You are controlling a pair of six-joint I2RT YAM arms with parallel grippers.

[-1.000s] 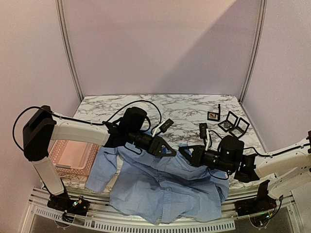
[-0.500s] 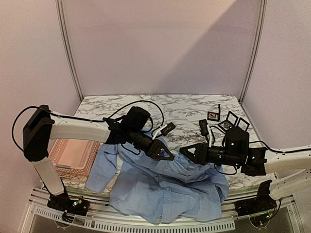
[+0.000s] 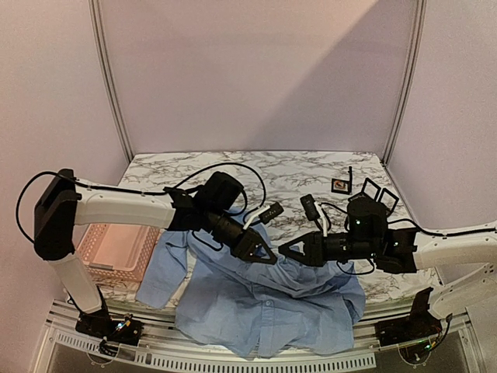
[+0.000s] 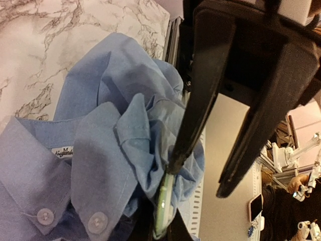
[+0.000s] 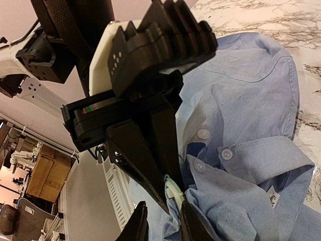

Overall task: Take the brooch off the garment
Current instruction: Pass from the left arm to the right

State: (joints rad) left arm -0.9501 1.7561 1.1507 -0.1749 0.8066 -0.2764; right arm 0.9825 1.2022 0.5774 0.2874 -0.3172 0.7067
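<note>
1. Pink basket: table's left, just beside a shirt sleeve.
2. Left gripper: jaws nearly together, tips at a raised shirt fold.
3. Shirt: light blue, crumpled at the near edge. A pale green brooch sits in the bunched front, between both grippers.
4. Right gripper: jaws narrowly apart, tips just beside the brooch.
5. Black cases: far right, open.

right gripper, black and two-fingered, has edged left over the light blue wrinkled collared shirt, jaws now parted beside the small pale green brooch; left gripper has dipped toward the bench's near edge.
</note>
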